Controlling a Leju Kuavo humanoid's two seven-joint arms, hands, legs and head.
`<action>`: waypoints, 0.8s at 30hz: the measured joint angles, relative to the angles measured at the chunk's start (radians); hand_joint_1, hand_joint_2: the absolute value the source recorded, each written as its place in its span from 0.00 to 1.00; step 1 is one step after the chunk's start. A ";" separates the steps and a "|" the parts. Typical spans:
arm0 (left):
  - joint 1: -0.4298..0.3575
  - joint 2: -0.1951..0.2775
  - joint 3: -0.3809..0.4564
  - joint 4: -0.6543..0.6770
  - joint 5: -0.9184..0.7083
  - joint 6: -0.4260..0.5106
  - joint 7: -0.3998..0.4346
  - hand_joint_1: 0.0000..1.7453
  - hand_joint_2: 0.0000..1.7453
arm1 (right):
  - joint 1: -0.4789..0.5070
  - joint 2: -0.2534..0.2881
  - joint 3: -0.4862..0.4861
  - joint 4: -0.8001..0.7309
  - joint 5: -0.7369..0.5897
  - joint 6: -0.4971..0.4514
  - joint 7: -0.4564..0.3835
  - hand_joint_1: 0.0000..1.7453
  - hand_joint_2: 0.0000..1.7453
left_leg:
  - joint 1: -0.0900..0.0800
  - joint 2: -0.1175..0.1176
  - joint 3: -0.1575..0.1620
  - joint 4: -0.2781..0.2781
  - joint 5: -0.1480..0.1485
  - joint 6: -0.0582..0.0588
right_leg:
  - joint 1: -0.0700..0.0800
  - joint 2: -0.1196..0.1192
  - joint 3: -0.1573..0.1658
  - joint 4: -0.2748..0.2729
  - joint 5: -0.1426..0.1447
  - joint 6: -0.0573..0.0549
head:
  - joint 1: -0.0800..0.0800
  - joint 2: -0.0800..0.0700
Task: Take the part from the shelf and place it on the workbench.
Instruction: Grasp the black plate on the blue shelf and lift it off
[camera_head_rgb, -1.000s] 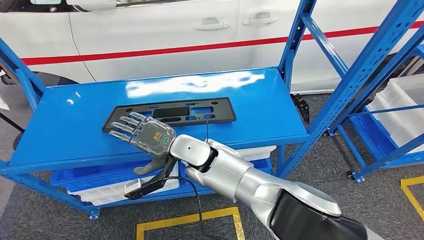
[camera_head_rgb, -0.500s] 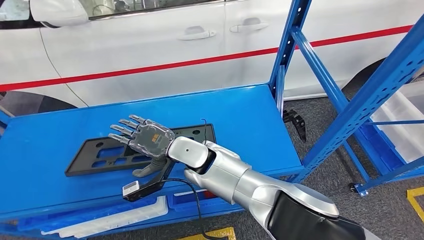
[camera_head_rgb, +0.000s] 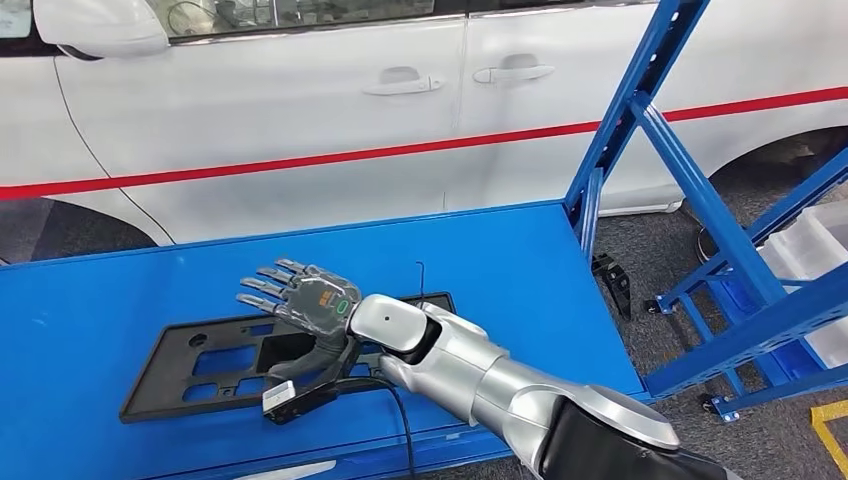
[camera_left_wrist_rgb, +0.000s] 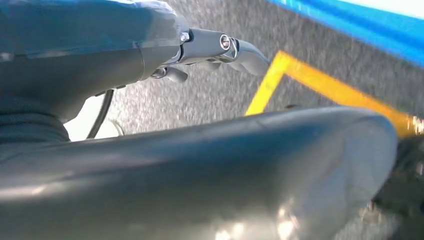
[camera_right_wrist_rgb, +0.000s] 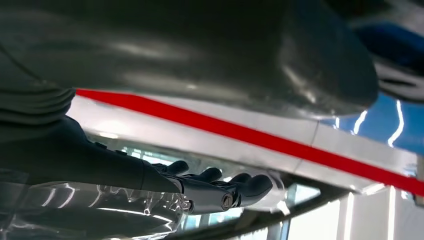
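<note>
Head view: the robot's right hand (camera_head_rgb: 300, 300), fingers spread flat and holding nothing, hovers over one flat black plastic panel with rectangular cut-outs (camera_head_rgb: 215, 365), which lies on the glossy blue metal workbench top (camera_head_rgb: 480, 260). The hand's thumb hangs toward the panel; whether it touches cannot be told. One silver right arm (camera_head_rgb: 470, 375) runs in from the lower right, with a black cable (camera_head_rgb: 400, 420) and a small black camera bracket (camera_head_rgb: 295, 398) slung under the wrist. Behind the bench stands one white car with a red side stripe (camera_head_rgb: 300, 110), two door handles showing. One blue steel shelf frame (camera_head_rgb: 700, 190) rises at the right, with a translucent white plastic bin (camera_head_rgb: 815, 250) beyond it. Compared with half a second ago, the whole picture has shifted: the camera has moved, the bench now sits lower in frame and the car fills more of it, while the hand stays open above the panel's right half.

Left wrist view: the left hand (camera_left_wrist_rgb: 210, 47) hangs with dark fingers held open, holding nothing, above grey speckled floor (camera_left_wrist_rgb: 210, 95) marked with one yellow tape line (camera_left_wrist_rgb: 320, 80).

Right wrist view: the right hand's dark fingertips (camera_right_wrist_rgb: 250, 186) extend outward, apart, against the car's white side and red stripe, blurred and turned.
</note>
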 joint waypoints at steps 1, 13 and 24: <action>0.003 0.000 0.002 0.000 0.001 -0.001 -0.002 0.00 0.00 | 0.004 -0.007 0.000 -0.005 -0.008 0.009 -0.001 0.00 0.00 | -0.002 -0.001 0.008 0.000 -0.006 0.000 | 0.003 0.000 -0.006 -0.038 0.049 -0.006 | 0.000 0.000; 0.023 -0.011 0.046 0.001 0.034 0.000 -0.019 0.00 0.00 | -0.036 -0.159 -0.030 -0.250 -0.205 0.300 -0.004 0.00 0.00 | -0.004 -0.001 0.028 -0.002 -0.023 -0.008 | 0.022 -0.004 0.047 -0.271 0.197 -0.047 | 0.000 0.000; 0.039 -0.009 0.085 0.001 0.051 0.011 -0.025 0.00 0.00 | -0.078 -0.380 -0.070 -0.486 -0.354 0.454 -0.015 0.00 0.00 | -0.005 -0.001 0.028 -0.002 -0.024 -0.008 | 0.021 -0.004 0.048 -0.271 0.197 -0.047 | 0.000 0.000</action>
